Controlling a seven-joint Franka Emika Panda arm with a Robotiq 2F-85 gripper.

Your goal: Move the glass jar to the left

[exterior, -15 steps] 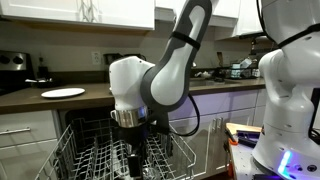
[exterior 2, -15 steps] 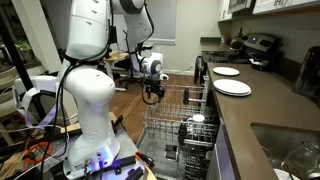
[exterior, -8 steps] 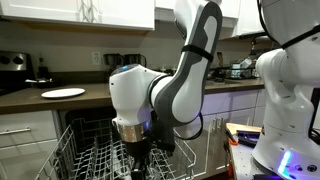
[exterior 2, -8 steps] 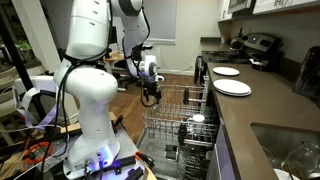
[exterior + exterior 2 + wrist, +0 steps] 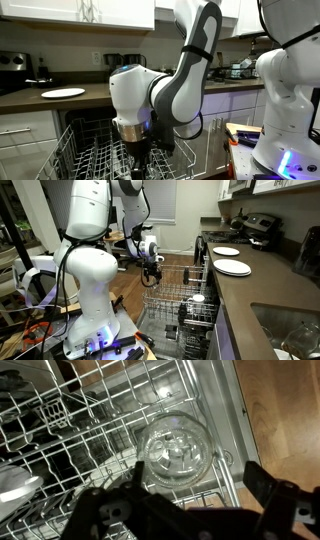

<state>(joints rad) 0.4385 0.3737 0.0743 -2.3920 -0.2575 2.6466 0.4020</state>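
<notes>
The glass jar (image 5: 177, 450) is clear and colourless and stands mouth up in the wire dishwasher rack (image 5: 90, 420), near the rack's right edge. In the wrist view I look straight down into it. My gripper (image 5: 195, 470) is open, with one dark finger (image 5: 136, 472) left of the jar and the other (image 5: 262, 485) to its right, and it holds nothing. The fingers are above the jar and apart from it. In both exterior views the gripper (image 5: 140, 158) (image 5: 152, 277) hangs over the pulled-out rack; the jar itself does not show there.
A cylinder with a white top (image 5: 197, 299) stands in the rack (image 5: 180, 305). Pale dishes (image 5: 55, 425) show in the rack's left part. White plates (image 5: 232, 268) (image 5: 63, 92) lie on the counter. The wood floor (image 5: 290, 420) is beyond the rack's right edge.
Between one second and half a second ago the arm swung lower over the rack. Since then nothing has visibly moved.
</notes>
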